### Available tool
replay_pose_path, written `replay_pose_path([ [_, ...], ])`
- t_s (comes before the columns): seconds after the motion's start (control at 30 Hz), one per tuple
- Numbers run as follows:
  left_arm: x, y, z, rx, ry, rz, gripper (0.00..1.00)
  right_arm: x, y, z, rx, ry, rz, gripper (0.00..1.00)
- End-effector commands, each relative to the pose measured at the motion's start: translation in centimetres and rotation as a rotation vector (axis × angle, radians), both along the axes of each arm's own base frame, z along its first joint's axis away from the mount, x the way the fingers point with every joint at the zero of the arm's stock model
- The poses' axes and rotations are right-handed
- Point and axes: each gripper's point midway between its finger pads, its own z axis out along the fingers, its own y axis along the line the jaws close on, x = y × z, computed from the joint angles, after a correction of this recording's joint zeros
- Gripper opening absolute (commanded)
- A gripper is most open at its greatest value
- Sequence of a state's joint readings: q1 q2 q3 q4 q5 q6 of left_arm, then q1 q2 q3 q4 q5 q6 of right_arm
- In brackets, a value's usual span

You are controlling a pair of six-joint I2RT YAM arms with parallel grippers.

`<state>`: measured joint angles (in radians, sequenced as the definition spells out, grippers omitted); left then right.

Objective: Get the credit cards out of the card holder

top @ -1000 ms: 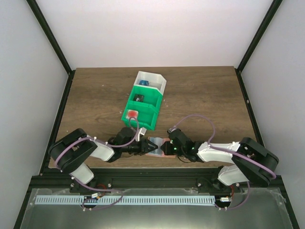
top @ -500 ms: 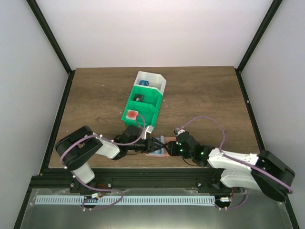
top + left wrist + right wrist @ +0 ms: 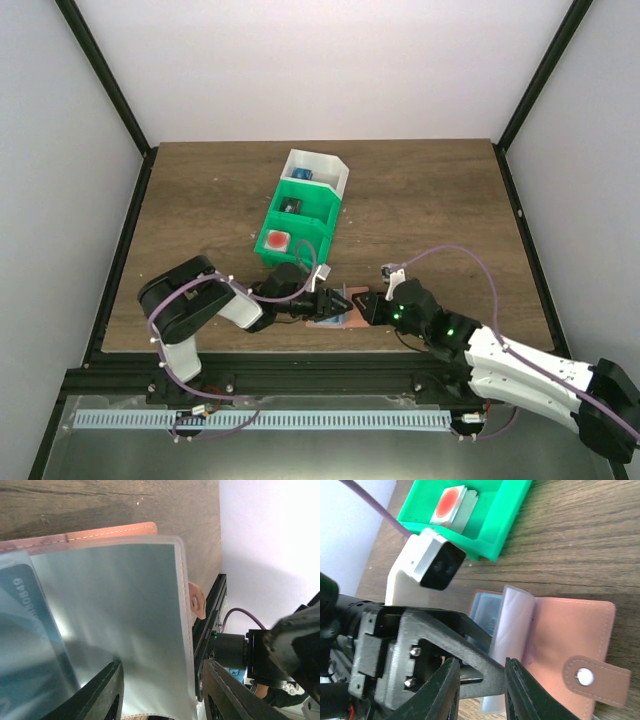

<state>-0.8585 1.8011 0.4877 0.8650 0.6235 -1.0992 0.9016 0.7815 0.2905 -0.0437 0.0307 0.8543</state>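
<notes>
Currently, the card holder (image 3: 335, 312) lies open on the counter (image 3: 430, 220), just beside the green bin (image 3: 512, 515). The left end effector (image 3: 160, 690) stands half wide at the clear sleeve (image 3: 125, 615). The right end effector (image 3: 477, 680), narrowly parted, holds nothing. Extraction appears pending: pinch the credit card (image 3: 30, 630) by its edge and withdraw it.

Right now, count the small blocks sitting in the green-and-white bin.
3. A blue block in the far white compartment, a black block in the middle green one, a red block in the nearest green one. More could hide behind the bin's walls.
</notes>
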Motion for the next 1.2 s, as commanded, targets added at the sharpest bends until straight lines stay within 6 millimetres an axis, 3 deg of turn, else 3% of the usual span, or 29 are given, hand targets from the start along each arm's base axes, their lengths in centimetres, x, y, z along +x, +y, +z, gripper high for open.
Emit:
replay_pose_path([
  [0.0, 0.2, -0.7, 0.7, -0.023, -0.024, -0.012, 0.46, -0.4, 1.3, 1.5, 0.06, -0.04, 0.072, 0.27],
  [0.3, 1.6, -1.4, 1.7, -0.004, -0.064, 0.004, 0.49, -2.0, 3.7, 2.3, 0.081, -0.068, 0.209, 0.26],
  [0.47, 2.8, -1.6, 3.9, -0.014, -0.108, 0.035, 0.5, -2.5, 4.1, 1.7, 0.066, -0.054, 0.233, 0.26],
  [0.57, 3.5, -1.3, 3.4, 0.058, -0.124, 0.049, 0.5, -2.6, 4.4, 0.6, 0.042, -0.021, 0.237, 0.26],
  [0.73, 4.6, 0.1, 5.5, 0.023, -0.148, 0.107, 0.5, -2.8, 4.7, -1.7, -0.005, 0.049, 0.231, 0.26],
  [0.87, 5.5, 1.9, 6.0, 0.075, -0.179, 0.153, 0.51, -2.4, 3.5, -4.8, -0.125, 0.14, 0.162, 0.25],
  [0.93, 5.8, 2.9, 6.2, 0.101, -0.196, 0.182, 0.5, -2.2, 3.0, -5.3, -0.154, 0.157, 0.129, 0.25],
  [1.07, 5.0, 4.7, 5.4, 0.157, -0.2, 0.202, 0.42, -2.2, 2.7, -5.5, -0.148, 0.155, 0.114, 0.25],
  [1.17, 3.4, 5.8, 4.0, 0.162, -0.162, 0.193, 0.25, -2.1, 3.1, -5.4, -0.135, 0.152, 0.12, 0.25],
])
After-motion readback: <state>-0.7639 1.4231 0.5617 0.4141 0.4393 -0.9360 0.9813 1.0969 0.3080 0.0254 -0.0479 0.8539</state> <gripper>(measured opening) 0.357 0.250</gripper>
